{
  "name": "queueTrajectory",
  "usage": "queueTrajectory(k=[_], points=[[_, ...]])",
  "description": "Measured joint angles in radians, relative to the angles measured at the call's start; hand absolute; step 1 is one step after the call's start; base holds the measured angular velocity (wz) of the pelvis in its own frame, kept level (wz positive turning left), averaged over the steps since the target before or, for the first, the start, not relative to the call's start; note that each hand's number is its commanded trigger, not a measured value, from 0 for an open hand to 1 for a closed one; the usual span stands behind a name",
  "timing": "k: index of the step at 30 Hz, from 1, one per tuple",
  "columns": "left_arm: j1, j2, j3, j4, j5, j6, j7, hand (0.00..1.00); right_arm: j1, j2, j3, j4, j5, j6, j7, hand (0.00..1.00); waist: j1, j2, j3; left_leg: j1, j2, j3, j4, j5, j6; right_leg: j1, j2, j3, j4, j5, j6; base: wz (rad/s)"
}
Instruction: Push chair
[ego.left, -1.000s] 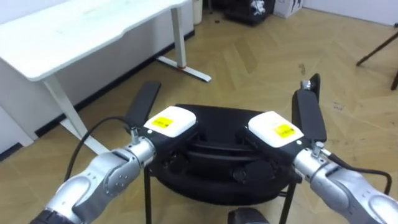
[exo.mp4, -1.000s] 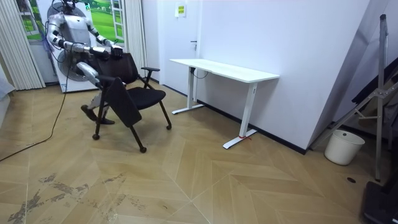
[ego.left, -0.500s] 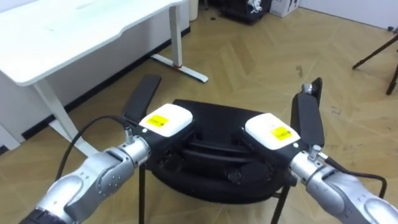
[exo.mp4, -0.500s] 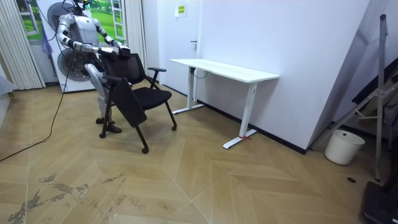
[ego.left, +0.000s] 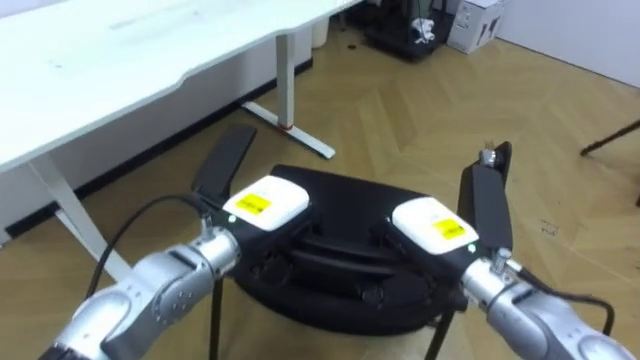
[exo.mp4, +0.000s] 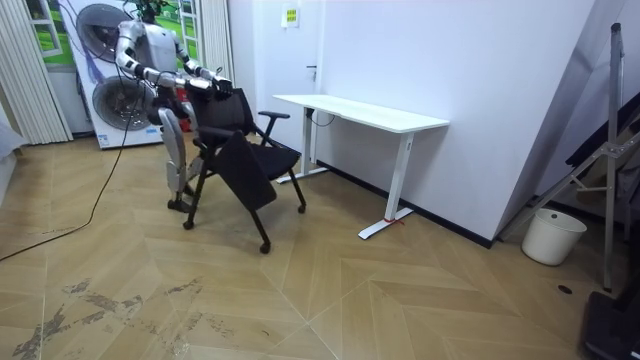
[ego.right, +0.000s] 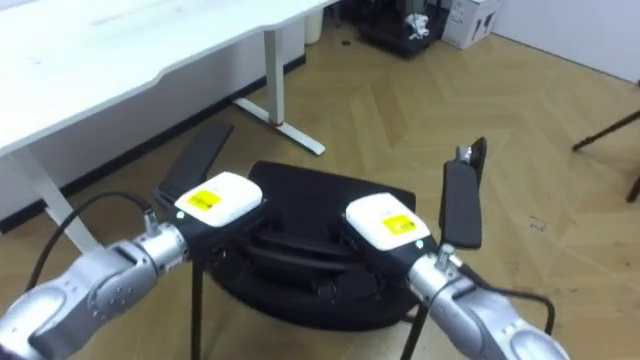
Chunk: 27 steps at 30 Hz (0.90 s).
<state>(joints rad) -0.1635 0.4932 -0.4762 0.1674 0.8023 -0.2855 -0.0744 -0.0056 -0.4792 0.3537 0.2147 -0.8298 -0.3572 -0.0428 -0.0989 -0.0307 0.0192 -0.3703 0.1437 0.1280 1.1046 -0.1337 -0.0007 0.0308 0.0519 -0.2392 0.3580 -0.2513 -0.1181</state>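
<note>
L robot hand (ego.left: 262, 205) sits on top of the chair (ego.left: 345, 195) backrest, its back facing up w/ a yellow-and-white tag on it. Can't tell whether it grips the backrest or just rests there. R robot hand (ego.left: 432, 225) is on the same top edge, apart from the L one, also back-up w/ a tag; its hold can't be told either.

Beyond both: black seat (ego.left: 330, 290), w/ one armrest (ego.left: 225, 160) out on the L side and another (ego.left: 485, 205) on the R, both pointing away from the robot.

Room view: robot stands upright right behind the chair, arms out fwd to the backrest. Chair stands on the wood floor (exo.mp4: 300, 290), near the end of the white desk (exo.mp4: 360, 112) at the room view's left. A white appliance (exo.mp4: 100, 100) is behind the robot. A white bin (exo.mp4: 553, 236) is well apart by the wall, at the room view's right.
</note>
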Motion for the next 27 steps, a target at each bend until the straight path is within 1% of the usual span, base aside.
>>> queueTrajectory(k=[1, 2, 3, 4, 5, 6, 7, 8, 9, 10, 11, 12, 14, 15, 16, 17, 18, 19, 20, 21, 22, 23, 24, 25, 26, 27], points=[[0.000, 0.000, 0.002, 0.000, 0.000, 0.001, 0.003, 1.00, -0.004, 0.000, 0.000, 0.000, 0.000, 0.001, 0.000, 1.00, -0.002, 0.001, 0.0005, -0.022, 0.000, -0.002, -0.047, -0.017, -0.004, 0.003, -0.004, 0.001, 0.003, -0.009, 0.001, -0.07], [0.000, -0.002, 0.002, 0.000, 0.000, 0.001, 0.009, 1.00, -0.009, -0.007, 0.000, -0.002, -0.001, 0.001, -0.005, 1.00, -0.005, 0.003, -0.0004, -0.048, -0.001, 0.005, -0.180, -0.027, -0.010, 0.012, -0.010, 0.001, 0.003, -0.025, 0.007, -0.06], [0.001, -0.008, 0.002, 0.000, 0.000, 0.001, 0.019, 1.00, -0.010, -0.017, 0.000, -0.012, 0.000, 0.001, -0.006, 1.00, -0.006, 0.006, -0.0002, -0.048, -0.010, 0.007, -0.361, -0.019, -0.017, 0.025, -0.016, 0.003, 0.000, -0.042, 0.015, -0.04], [0.001, -0.011, 0.002, -0.001, 0.001, 0.000, 0.022, 1.00, -0.009, -0.030, 0.000, -0.021, 0.002, 0.001, -0.005, 1.00, -0.006, 0.010, -0.0002, -0.042, -0.018, 0.005, -0.470, -0.008, -0.027, 0.031, -0.019, 0.003, 0.001, -0.052, 0.019, 0.00], [0.001, -0.014, 0.002, -0.014, 0.002, 0.000, 0.024, 1.00, -0.006, -0.053, -0.003, -0.045, 0.005, 0.002, -0.001, 1.00, -0.010, 0.020, -0.0030, -0.022, -0.026, 0.007, -0.672, 0.030, -0.032, 0.038, -0.018, 0.003, 0.007, -0.074, 0.028, -0.05], [0.006, -0.010, 0.003, -0.026, 0.002, 0.002, 0.026, 1.00, 0.002, -0.058, -0.006, -0.062, 0.006, 0.007, 0.002, 1.00, -0.007, 0.010, -0.0070, 0.004, -0.045, 0.003, -0.774, 0.128, -0.012, 0.039, -0.035, 0.019, 0.024, -0.101, 0.040, -0.10], [0.009, -0.010, 0.006, -0.033, 0.009, 0.002, 0.027, 1.00, 0.008, -0.058, -0.010, -0.071, 0.005, 0.011, 0.003, 1.00, -0.006, 0.005, -0.0126, 0.024, -0.062, 0.000, -0.801, 0.164, -0.004, 0.041, -0.044, 0.025, 0.026, -0.109, 0.050, -0.19], [0.011, -0.012, 0.014, -0.051, 0.017, 0.007, 0.028, 1.00, 0.012, -0.060, -0.025, -0.090, 0.004, 0.011, 0.006, 1.00, -0.005, 0.002, -0.0138, 0.040, -0.094, -0.005, -0.822, 0.194, 0.026, 0.044, -0.058, 0.038, 0.021, -0.121, 0.070, -0.20], [0.011, -0.013, 0.015, -0.057, 0.018, 0.011, 0.031, 1.00, 0.012, -0.065, -0.028, -0.100, 0.004, 0.012, 0.007, 1.00, -0.002, 0.002, -0.0136, 0.045, -0.111, -0.006, -0.819, 0.203, 0.038, 0.046, -0.062, 0.046, 0.019, -0.125, 0.078, -0.18], [0.011, -0.011, 0.015, -0.064, 0.017, 0.018, 0.034, 1.00, 0.013, -0.065, -0.030, -0.114, 0.004, 0.019, 0.011, 1.00, -0.012, -0.002, -0.0143, 0.053, -0.139, -0.015, -0.811, 0.214, 0.054, 0.065, -0.080, 0.051, 0.002, -0.129, 0.092, 0.00], [0.008, -0.014, 0.015, -0.069, 0.017, 0.025, 0.038, 1.00, 0.013, -0.070, -0.035, -0.127, 0.001, 0.022, 0.012, 1.00, -0.025, -0.007, -0.0132, 0.058, -0.161, -0.014, -0.808, 0.200, 0.061, 0.086, -0.097, 0.050, -0.022, -0.129, 0.102, 0.15], [0.004, -0.014, 0.015, -0.071, 0.017, 0.027, 0.041, 1.00, 0.011, -0.071, -0.037, -0.133, 0.000, 0.024, 0.013, 1.00, -0.030, -0.009, -0.0123, 0.058, -0.169, -0.012, -0.803, 0.192, 0.065, 0.094, -0.105, 0.051, -0.033, -0.128, 0.105, 0.16], [-0.008, -0.016, 0.016, -0.080, 0.017, 0.039, 0.043, 1.00, 0.003, -0.071, -0.052, -0.146, -0.008, 0.029, 0.017, 1.00, -0.030, -0.014, -0.0136, 0.058, -0.181, 0.009, -0.793, 0.162, 0.072, 0.108, -0.131, 0.051, -0.053, -0.126, 0.120, -0.03], [-0.015, -0.019, 0.017, -0.080, 0.017, 0.039, 0.042, 1.00, 0.003, -0.071, -0.065, -0.157, -0.013, 0.030, 0.030, 1.00, -0.030, -0.014, -0.0134, 0.058, -0.194, 0.020, -0.781, 0.145, 0.076, 0.114, -0.143, 0.053, -0.054, -0.128, 0.127, -0.07], [-0.015, -0.021, 0.018, -0.080, 0.017, 0.040, 0.042, 1.00, 0.002, -0.071, -0.067, -0.160, -0.014, 0.030, 0.034, 1.00, -0.028, -0.015, -0.0129, 0.060, -0.196, 0.029, -0.772, 0.133, 0.079, 0.119, -0.150, 0.056, -0.053, -0.130, 0.130, -0.13], [-0.015, -0.021, 0.018, -0.079, 0.017, 0.043, 0.040, 1.00, -0.003, -0.070, -0.067, -0.160, -0.015, 0.031, 0.044, 1.00, -0.024, -0.019, -0.0116, 0.068, -0.203, 0.041, -0.751, 0.106, 0.081, 0.131, -0.161, 0.062, -0.045, -0.135, 0.140, -0.16], [-0.016, -0.022, 0.018, -0.080, 0.017, 0.044, 0.040, 1.00, -0.006, -0.071, -0.069, -0.161, -0.014, 0.030, 0.050, 1.00, -0.024, -0.018, -0.0117, 0.069, -0.205, 0.058, -0.724, 0.082, 0.086, 0.130, -0.175, 0.061, -0.001, -0.140, 0.150, -0.13], [-0.016, -0.024, 0.017, -0.079, 0.018, 0.046, 0.039, 1.00, -0.006, -0.072, -0.070, -0.161, -0.014, 0.030, 0.051, 1.00, -0.026, -0.018, -0.0114, 0.074, -0.206, 0.068, -0.718, 0.071, 0.091, 0.121, -0.182, 0.063, 0.038, -0.142, 0.153, 0.03], [-0.015, -0.028, 0.016, -0.076, 0.018, 0.046, 0.037, 1.00, -0.004, -0.074, -0.070, -0.162, -0.014, 0.030, 0.056, 1.00, -0.032, -0.022, -0.0093, 0.094, -0.211, 0.092, -0.721, 0.056, 0.102, 0.084, -0.209, 0.071, 0.154, -0.140, 0.156, 0.08], [-0.015, -0.029, 0.015, -0.077, 0.018, 0.047, 0.037, 1.00, -0.004, -0.075, -0.070, -0.161, -0.014, 0.028, 0.058, 1.00, -0.035, -0.031, -0.0073, 0.120, -0.224, 0.103, -0.733, 0.043, 0.110, 0.023, -0.241, 0.073, 0.315, -0.120, 0.186, 0.09], [-0.015, -0.028, 0.013, -0.077, 0.018, 0.048, 0.037, 1.00, -0.003, -0.074, -0.070, -0.160, -0.014, 0.027, 0.058, 1.00, -0.038, -0.037, -0.0074, 0.133, -0.232, 0.106, -0.737, 0.038, 0.115, -0.015, -0.257, 0.074, 0.401, -0.095, 0.193, 0.14], [-0.014, -0.030, 0.002, -0.076, 0.021, 0.060, 0.037, 1.00, -0.002, -0.074, -0.070, -0.152, -0.014, 0.018, 0.059, 1.00, -0.053, -0.039, -0.0075, 0.156, -0.251, 0.106, -0.732, 0.023, 0.125, -0.082, -0.282, 0.090, 0.560, 0.004, 0.187, 0.24], [-0.013, -0.033, -0.003, -0.073, 0.022, 0.065, 0.037, 1.00, -0.001, -0.072, -0.070, -0.148, -0.015, 0.017, 0.062, 1.00, -0.067, -0.036, -0.0075, 0.168, -0.255, 0.102, -0.730, 0.019, 0.131, -0.109, -0.285, 0.101, 0.618, 0.069, 0.185, 0.46], [-0.013, -0.036, -0.015, -0.059, 0.022, 0.067, 0.037, 1.00, 0.010, -0.066, -0.071, -0.134, -0.017, 0.011, 0.062, 1.00, -0.090, -0.033, -0.0075, 0.204, -0.253, 0.084, -0.743, 0.011, 0.143, -0.167, -0.285, 0.116, 0.722, 0.250, 0.190, 0.39], [-0.014, -0.040, -0.028, -0.044, 0.023, 0.067, 0.038, 1.00, 0.011, -0.058, -0.071, -0.097, -0.017, -0.013, 0.051, 1.00, -0.090, -0.023, -0.0067, 0.235, -0.240, 0.072, -0.755, 0.002, 0.151, -0.242, -0.266, 0.155, 0.810, 0.482, 0.192, 0.09], [-0.016, -0.032, -0.030, -0.041, 0.023, 0.063, 0.038, 1.00, 0.006, -0.040, -0.072, -0.074, -0.025, -0.024, 0.044, 1.00, -0.082, -0.022, -0.0028, 0.250, -0.227, 0.058, -0.750, -0.023, 0.140, -0.344, -0.232, 0.187, 0.968, 0.521, 0.190, -0.11]])
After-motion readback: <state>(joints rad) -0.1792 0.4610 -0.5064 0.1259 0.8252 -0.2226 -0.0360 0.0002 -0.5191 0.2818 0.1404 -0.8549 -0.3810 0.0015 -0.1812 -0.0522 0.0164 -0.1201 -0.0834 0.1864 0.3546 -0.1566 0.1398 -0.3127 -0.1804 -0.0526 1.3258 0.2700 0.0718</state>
